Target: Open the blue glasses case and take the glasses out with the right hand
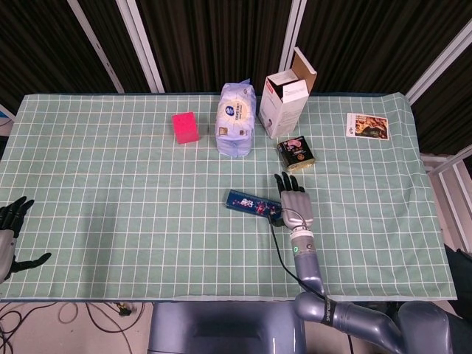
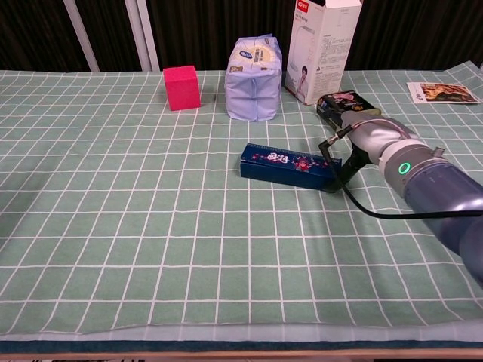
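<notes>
The blue glasses case (image 1: 253, 205) (image 2: 289, 167) lies closed on the green checked cloth, a little right of the middle. My right hand (image 1: 293, 203) (image 2: 362, 143) is at the case's right end, with its thumb touching that end and its dark fingers stretched out toward the tin behind. It holds nothing. My left hand (image 1: 10, 232) hangs at the far left edge of the head view, with fingers spread and empty; the chest view does not show it. No glasses are visible.
Behind the case stand a pink cube (image 1: 185, 127) (image 2: 182, 87), a tissue pack (image 1: 237, 119) (image 2: 256, 68) and an open white carton (image 1: 289, 96) (image 2: 324, 45). A dark tin (image 1: 296, 153) (image 2: 341, 105) sits just beyond my right hand. A photo card (image 1: 366, 125) lies at the far right.
</notes>
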`<state>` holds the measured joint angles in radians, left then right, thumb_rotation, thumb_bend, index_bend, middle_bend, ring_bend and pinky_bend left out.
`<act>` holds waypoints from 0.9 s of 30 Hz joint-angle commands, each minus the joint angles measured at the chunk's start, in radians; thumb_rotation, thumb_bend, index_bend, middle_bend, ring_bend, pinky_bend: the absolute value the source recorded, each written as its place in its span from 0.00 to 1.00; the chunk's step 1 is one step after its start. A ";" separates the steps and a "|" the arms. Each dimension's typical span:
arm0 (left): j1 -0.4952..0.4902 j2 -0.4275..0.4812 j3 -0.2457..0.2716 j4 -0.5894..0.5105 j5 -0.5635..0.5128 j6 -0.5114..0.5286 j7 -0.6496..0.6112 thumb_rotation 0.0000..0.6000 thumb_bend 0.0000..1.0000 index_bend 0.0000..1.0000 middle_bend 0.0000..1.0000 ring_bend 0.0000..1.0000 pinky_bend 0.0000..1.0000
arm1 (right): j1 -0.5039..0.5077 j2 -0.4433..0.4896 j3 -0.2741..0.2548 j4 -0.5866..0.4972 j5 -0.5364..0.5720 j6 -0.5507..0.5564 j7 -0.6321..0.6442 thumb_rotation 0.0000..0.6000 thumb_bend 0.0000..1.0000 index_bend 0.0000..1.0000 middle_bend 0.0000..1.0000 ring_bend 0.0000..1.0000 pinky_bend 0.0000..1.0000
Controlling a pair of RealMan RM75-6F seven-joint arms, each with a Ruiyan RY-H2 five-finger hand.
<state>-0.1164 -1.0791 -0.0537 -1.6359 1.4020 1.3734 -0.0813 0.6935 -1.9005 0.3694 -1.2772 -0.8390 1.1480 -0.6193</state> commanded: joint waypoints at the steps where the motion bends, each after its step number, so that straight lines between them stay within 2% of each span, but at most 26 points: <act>1: 0.000 0.000 0.000 -0.001 -0.002 -0.002 -0.001 1.00 0.00 0.00 0.00 0.00 0.00 | 0.004 -0.001 0.007 0.007 0.008 -0.004 0.007 1.00 0.09 0.00 0.00 0.00 0.25; 12: -0.001 0.004 0.000 -0.011 -0.012 -0.012 -0.011 1.00 0.00 0.00 0.00 0.00 0.00 | 0.019 0.010 0.007 -0.012 0.010 -0.015 0.013 1.00 0.11 0.00 0.00 0.00 0.25; 21: 0.000 0.009 0.000 -0.015 -0.015 -0.013 -0.023 1.00 0.00 0.00 0.00 0.00 0.00 | 0.071 0.005 0.026 0.044 0.054 -0.040 -0.048 1.00 0.12 0.00 0.00 0.00 0.25; 27: -0.001 0.011 0.000 -0.015 -0.016 -0.016 -0.028 1.00 0.00 0.00 0.00 0.00 0.00 | 0.058 0.019 0.013 -0.018 0.054 -0.023 -0.037 1.00 0.14 0.00 0.00 0.00 0.25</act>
<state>-0.1172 -1.0682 -0.0537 -1.6510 1.3856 1.3569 -0.1094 0.7605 -1.8887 0.3899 -1.2662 -0.7822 1.1168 -0.6651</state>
